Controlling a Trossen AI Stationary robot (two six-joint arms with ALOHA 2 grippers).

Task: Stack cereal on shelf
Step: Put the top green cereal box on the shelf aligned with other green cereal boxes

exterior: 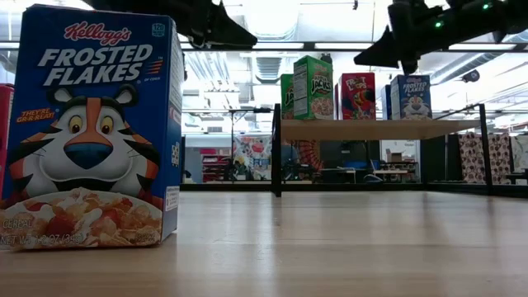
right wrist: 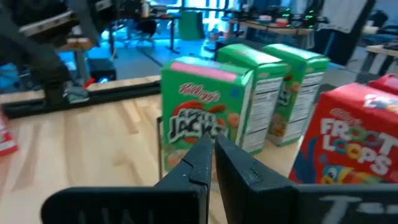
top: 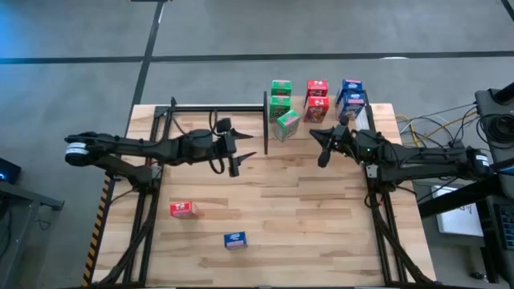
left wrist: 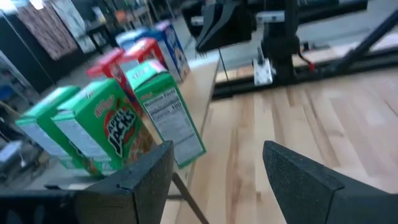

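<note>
On the shelf (top: 377, 112), at about one o'clock on the table (top: 305, 209) seen from above, seven cereal boxes already stand: green boxes (top: 280, 98) toward the divider post, red boxes (top: 316, 98) in the middle and blue boxes (top: 352, 96) at the far end, while a loose red box (top: 183, 209) stands at about eight o'clock and a loose blue box (top: 235, 239) at about six o'clock, both well apart from the shelf. The left end effector (top: 233, 148) hovers near the table's centre, just beside the shelf's black post, with its fingers spread wide and nothing between them; the right end effector (top: 325, 148) hangs just off the shelf's near edge with its fingers pressed together and empty. The most likely trouble is the tilted green box (top: 287, 125), which sits at the shelf's front edge, skewed against the row behind it; the right wrist view shows the closed fingertips pointing straight at its face, so a small forward drift could tip it or push it into its neighbours. The left arm could clip the post or that same box if it swings toward the shelf. The two loose boxes stand upright, but a grip across a broad face could slip, and fitting them into a crowded row risks knocking the standing boxes over.
</note>
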